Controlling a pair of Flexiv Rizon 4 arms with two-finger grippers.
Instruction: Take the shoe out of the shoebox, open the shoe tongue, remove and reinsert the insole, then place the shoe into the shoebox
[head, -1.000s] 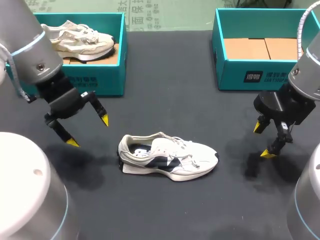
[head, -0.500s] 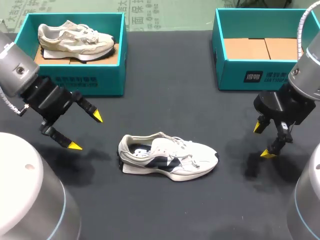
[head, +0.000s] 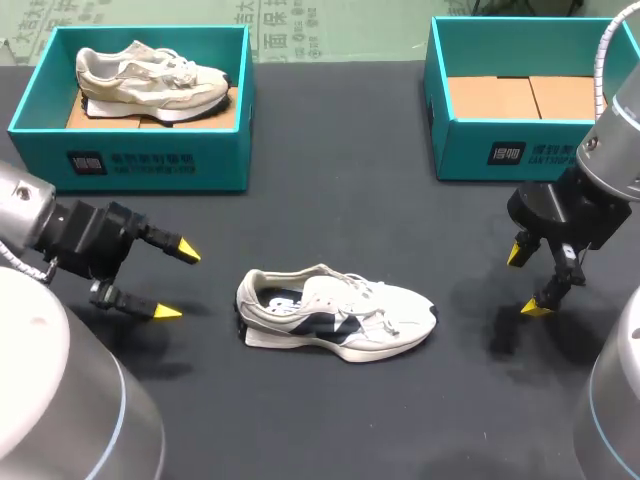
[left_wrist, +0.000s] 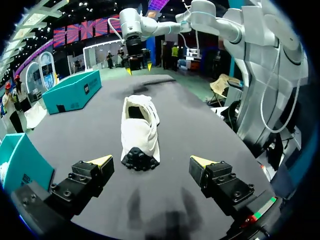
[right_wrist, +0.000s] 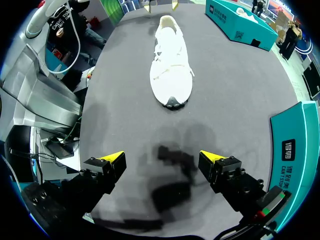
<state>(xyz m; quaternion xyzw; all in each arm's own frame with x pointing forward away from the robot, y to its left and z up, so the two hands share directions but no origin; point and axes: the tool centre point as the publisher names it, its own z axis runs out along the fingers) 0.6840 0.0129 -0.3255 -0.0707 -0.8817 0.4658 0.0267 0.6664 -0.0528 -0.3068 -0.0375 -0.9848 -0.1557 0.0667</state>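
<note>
A white shoe with a dark side panel (head: 335, 312) stands on its sole on the black table, heel to the left, toe to the right. My left gripper (head: 178, 281) is open a little left of the heel, its yellow tips pointing at it. In the left wrist view the shoe's heel (left_wrist: 140, 150) lies just ahead of the left gripper (left_wrist: 151, 160), untouched. My right gripper (head: 525, 281) hangs open to the right of the toe, well apart. In the right wrist view the shoe (right_wrist: 171, 65) is far ahead of the right gripper (right_wrist: 163, 156).
A teal shoebox (head: 150, 165) at the back left holds a beige shoe (head: 150, 75). A second teal shoebox (head: 520, 150) at the back right shows only its cardboard bottom. Black table surface lies around the shoe.
My left arm has drawn back to the left and lowered, and its gripper has swung from pointing down to pointing sideways at the shoe's heel. The right arm and the shoe have not moved.
</note>
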